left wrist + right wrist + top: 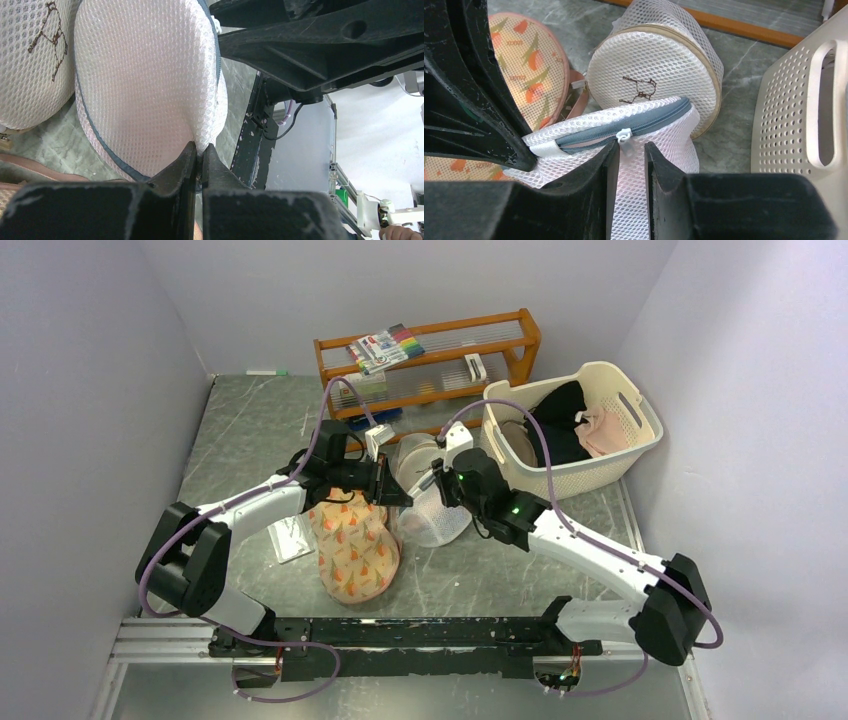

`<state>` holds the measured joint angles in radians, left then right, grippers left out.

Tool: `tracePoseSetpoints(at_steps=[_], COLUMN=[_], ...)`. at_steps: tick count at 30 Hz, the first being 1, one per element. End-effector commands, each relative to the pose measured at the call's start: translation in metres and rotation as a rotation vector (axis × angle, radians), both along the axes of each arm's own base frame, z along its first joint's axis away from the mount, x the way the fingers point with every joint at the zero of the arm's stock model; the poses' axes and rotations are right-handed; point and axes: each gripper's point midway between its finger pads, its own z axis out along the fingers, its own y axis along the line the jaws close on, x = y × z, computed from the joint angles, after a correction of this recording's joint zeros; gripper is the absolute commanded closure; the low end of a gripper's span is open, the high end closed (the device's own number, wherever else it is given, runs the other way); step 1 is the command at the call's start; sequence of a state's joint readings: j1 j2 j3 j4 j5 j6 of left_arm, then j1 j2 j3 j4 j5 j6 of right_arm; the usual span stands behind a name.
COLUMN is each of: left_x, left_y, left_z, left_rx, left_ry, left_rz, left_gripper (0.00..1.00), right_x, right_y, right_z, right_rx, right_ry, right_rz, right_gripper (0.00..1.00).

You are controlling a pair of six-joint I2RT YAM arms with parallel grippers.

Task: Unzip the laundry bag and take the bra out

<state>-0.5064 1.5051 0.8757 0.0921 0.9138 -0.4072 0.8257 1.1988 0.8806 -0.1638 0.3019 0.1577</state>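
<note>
Bag [671,145] sits mid-bench [250,430], zip partly open, contents not visible. Left fingers [185,165] pinch its mesh. Right fingers [659,165] are slightly spread astride the pull [624,136]. Best: close on pull, drag along zip, left keeps mesh taut. Basket [600,455] has dark and pink clothes.

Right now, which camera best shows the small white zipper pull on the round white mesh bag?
The right wrist view: the small white zipper pull sits on the grey zipper, at the right gripper's fingertips. The left wrist view shows only the white mesh bag pinched by the left gripper; from the top, arms hide the pull.
</note>
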Motion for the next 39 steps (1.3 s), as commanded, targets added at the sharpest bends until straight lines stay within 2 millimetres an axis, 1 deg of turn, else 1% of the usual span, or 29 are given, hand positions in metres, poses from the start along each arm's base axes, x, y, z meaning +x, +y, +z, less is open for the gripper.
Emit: tracePoseSetpoints(at_steps=[1, 6, 10, 13, 15, 18, 21, 23, 24, 26, 27, 29, 32, 35, 37, 39], left_x=[-0.005, -0.005, -0.004, -0.002, 0.001, 0.002, 0.001, 0.001, 0.000, -0.004, -0.006, -0.008, -0.009, -0.013, -0.014, -0.015], left_y=[0.001, 0.001, 0.002, 0.004, 0.006, 0.009, 0.011, 0.012, 0.012, 0.011, 0.009, 0.008, 0.006, 0.003, -0.001, -0.005], left_z=[0.013, 0.014, 0.011, 0.009, 0.008, 0.011, 0.013, 0.015, 0.016, 0.020, 0.022, 0.029, 0.043, 0.055, 0.062, 0.069], left_rx=[-0.041, -0.042, -0.029, -0.001, 0.014, 0.028, 0.034, 0.034, 0.031, 0.015, 0.002, -0.023, -0.066, -0.121, -0.140, -0.141], left_ry=[-0.032, -0.036, -0.036, -0.033, -0.076, -0.108, -0.140, -0.157, -0.158, -0.154, -0.153, -0.163, -0.211, -0.210, -0.203, -0.209], left_rz=[-0.040, -0.041, -0.035, -0.019, -0.020, -0.012, -0.013, -0.013, -0.019, -0.040, -0.055, -0.073, -0.073, -0.054, -0.038, -0.029], left_gripper=[0.93, 0.93, 0.93, 0.93, 0.93, 0.93, 0.93, 0.93, 0.93, 0.92, 0.90, 0.83, 0.69, 0.54, 0.47, 0.42], right_x=[0.006, 0.009, 0.012, 0.016, 0.017, 0.017, 0.020, 0.022, 0.021, 0.013, 0.007, -0.006, -0.013, -0.019, -0.024, -0.027], right_y=[0.005, -0.002, -0.009, -0.022, -0.026, -0.029, -0.036, -0.037, -0.034, -0.020, -0.012, -0.001, 0.001, 0.008, 0.013, 0.013], right_z=[0.010, 0.008, 0.016, 0.019, 0.018, 0.016, 0.007, 0.001, 0.000, 0.001, 0.006, 0.016, 0.017, 0.013, 0.015, 0.019], right_rx=[0.021, 0.012, 0.022, 0.006, 0.000, 0.001, -0.006, 0.000, 0.006, 0.037, 0.069, 0.140, 0.176, 0.180, 0.194, 0.208], right_ry=[-0.029, -0.041, -0.073, -0.093, -0.090, -0.085, -0.068, -0.047, -0.040, -0.032, -0.038, -0.053, -0.058, -0.031, -0.026, -0.035], right_rz=[0.009, -0.034, -0.072, -0.138, -0.149, -0.152, -0.174, -0.170, -0.151, -0.059, 0.000, 0.081, 0.112, 0.160, 0.200, 0.209], right_gripper=[0.76, 0.83, 0.89, 0.95, 1.00, 1.00, 1.00, 1.00, 1.00, 1.00, 1.00, 1.00, 1.00, 1.00, 1.00, 1.00])
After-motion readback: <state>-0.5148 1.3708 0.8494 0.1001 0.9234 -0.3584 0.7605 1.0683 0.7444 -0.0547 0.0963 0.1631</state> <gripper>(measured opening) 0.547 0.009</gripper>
